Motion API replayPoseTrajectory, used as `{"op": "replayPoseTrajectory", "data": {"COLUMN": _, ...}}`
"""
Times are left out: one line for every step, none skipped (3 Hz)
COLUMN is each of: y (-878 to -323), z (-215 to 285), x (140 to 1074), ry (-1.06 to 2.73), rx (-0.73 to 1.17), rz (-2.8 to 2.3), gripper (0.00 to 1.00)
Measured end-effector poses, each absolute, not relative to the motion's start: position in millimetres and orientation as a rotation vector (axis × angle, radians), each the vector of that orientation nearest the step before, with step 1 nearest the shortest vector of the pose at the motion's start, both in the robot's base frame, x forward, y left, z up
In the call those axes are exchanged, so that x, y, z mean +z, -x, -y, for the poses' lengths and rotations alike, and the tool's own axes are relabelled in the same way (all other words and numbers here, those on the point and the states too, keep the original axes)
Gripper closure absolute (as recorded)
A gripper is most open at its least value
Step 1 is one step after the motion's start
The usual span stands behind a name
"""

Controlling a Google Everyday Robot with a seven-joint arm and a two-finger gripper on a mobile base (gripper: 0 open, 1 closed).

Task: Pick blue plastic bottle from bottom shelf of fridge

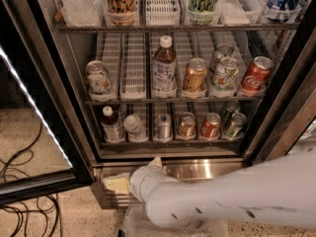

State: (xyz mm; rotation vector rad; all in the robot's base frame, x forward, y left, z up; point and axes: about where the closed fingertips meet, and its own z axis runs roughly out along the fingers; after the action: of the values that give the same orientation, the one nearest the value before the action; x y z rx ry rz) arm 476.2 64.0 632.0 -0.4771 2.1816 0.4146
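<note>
the gripper (118, 183) hangs low in front of the fridge (74, 107), down by the steel base and below the front edge of the bottom shelf (173, 143). from this angle i cannot tell whether its jaws are wide or narrow, and nothing appears to be held in them.

the blue plastic bottle (111, 125) stands upright above and beyond the jaws, almost straight up from them in the picture, in the leftmost lane of the bottom shelf. a clear bottle (133, 125) sits just beside it on the right, and a row of cans (197, 125) runs further along.

the bottle is probably light to middling, since it looks mostly full of dark drink. its thin plastic wall would give under a hard squeeze, and the label wrap may be a little slick. the best hold looks like the middle of the body, across the label, with the jaws on the left and right sides. the gap to the clear bottle is tight, so that jaw needs care. the cap is too narrow a target, and headroom under the upper shelf looks small.
</note>
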Motion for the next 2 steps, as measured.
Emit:
{"op": "replayPoseTrajectory", "data": {"y": -506.2, "z": -103.8, "x": 643.0, "ry": 0.515, "rx": 0.326, "rz": -2.138, "gripper": 0.0}}
{"op": "replayPoseTrajectory", "data": {"y": -506.2, "z": -103.7, "x": 643.0, "ry": 0.515, "rx": 0.326, "rz": -2.138, "gripper": 0.0}}
